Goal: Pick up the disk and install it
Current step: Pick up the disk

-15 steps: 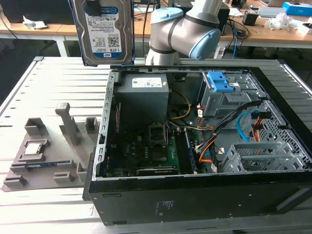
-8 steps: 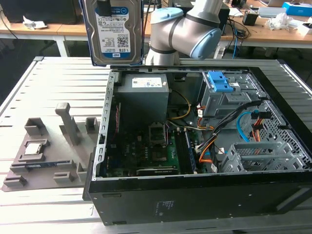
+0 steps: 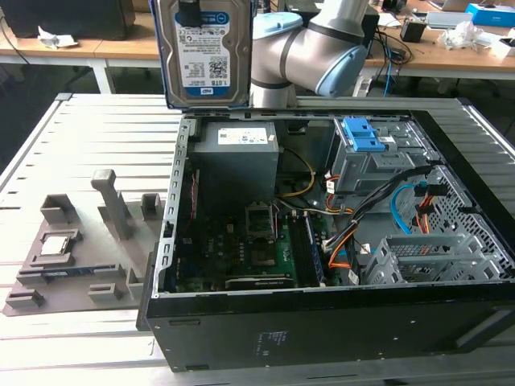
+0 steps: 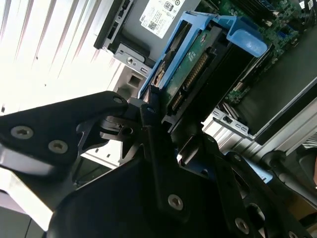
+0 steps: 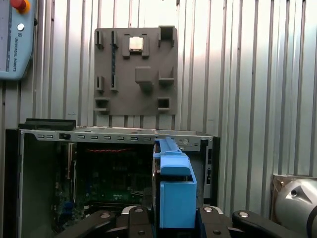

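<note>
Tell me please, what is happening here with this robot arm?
The arm's gripper is closed on the hard drive in its blue bracket and holds it upright above the open computer case. The drive is not yet installed. On the exterior view's left, a grey holder plate with a CPU chip lies on the table.

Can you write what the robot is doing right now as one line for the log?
end effector: shut on disk | disk: held in air above open computer case | install: not yet done
</note>
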You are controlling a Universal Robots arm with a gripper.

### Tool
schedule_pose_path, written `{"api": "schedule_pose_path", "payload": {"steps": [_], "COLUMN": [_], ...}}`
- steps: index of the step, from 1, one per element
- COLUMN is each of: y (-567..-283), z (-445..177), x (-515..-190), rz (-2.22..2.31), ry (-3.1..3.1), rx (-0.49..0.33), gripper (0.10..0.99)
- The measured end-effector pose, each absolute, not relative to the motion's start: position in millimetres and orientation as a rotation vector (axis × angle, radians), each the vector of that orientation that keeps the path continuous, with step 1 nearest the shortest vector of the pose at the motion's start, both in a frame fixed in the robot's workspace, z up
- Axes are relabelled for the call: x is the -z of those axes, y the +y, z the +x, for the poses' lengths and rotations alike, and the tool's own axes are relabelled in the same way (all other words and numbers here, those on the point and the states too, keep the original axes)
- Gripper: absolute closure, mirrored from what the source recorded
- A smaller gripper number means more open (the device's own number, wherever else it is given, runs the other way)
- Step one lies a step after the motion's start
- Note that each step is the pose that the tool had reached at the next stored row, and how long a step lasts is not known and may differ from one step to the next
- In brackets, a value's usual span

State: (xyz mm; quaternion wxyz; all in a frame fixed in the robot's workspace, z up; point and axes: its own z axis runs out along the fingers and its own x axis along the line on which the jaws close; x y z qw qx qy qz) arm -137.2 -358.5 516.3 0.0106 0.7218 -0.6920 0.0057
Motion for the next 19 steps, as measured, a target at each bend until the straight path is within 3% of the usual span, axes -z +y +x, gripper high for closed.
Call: {"api": "schedule_pose_path", "payload": {"steps": [19], "y": [-358.5], "z": [-71.5], "x": [-515.7], "rz": [2.252], "ry": [-2.159], "rx": [-0.018], "gripper": [0.722]}}
